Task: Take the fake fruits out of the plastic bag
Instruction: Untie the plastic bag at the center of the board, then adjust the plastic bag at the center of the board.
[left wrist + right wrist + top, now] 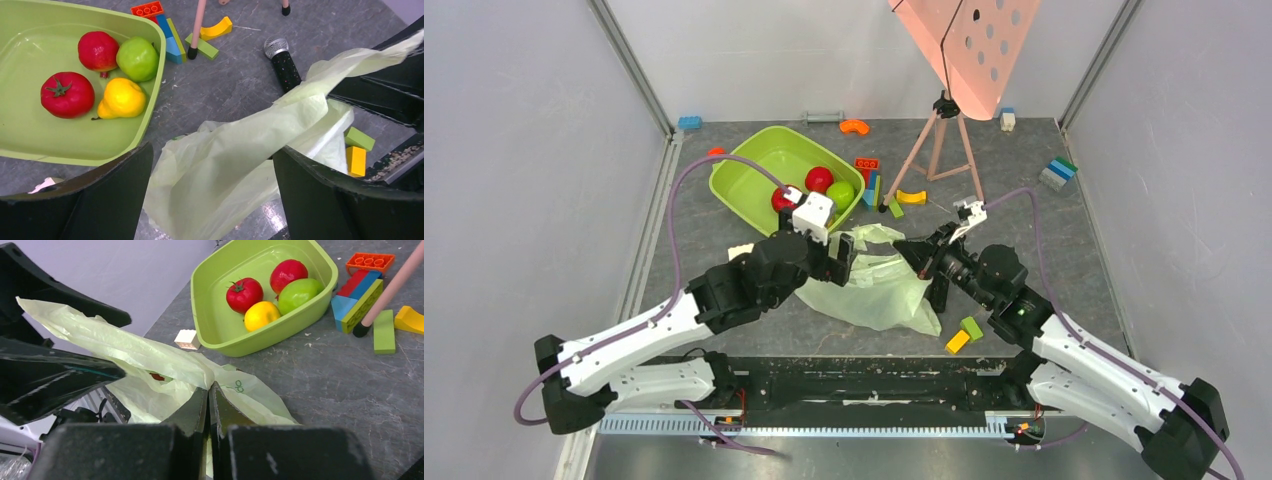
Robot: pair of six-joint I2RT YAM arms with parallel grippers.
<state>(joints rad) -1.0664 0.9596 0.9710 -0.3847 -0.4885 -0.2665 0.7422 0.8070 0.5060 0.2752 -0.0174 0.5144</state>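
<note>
- The top external camera is looking down from above and behind the arms, taking in the whole bench (pixel 1024 150), from the near edge where both bases are sitting to the far edge.
- The left wrist camera is hanging close over the plastic bag (pixel 235 165), facing down and toward the far edge, with its own wide-apart jaws framing the bottom corners.
- The right wrist camera is sitting low and close, looking over its own closed jaws toward the far left corner.
- All three views are sharing the bag and the lime tub (pixel 754 185); both wrist views are also catching the coloured blocks (pixel 172 42) beside it.
</note>
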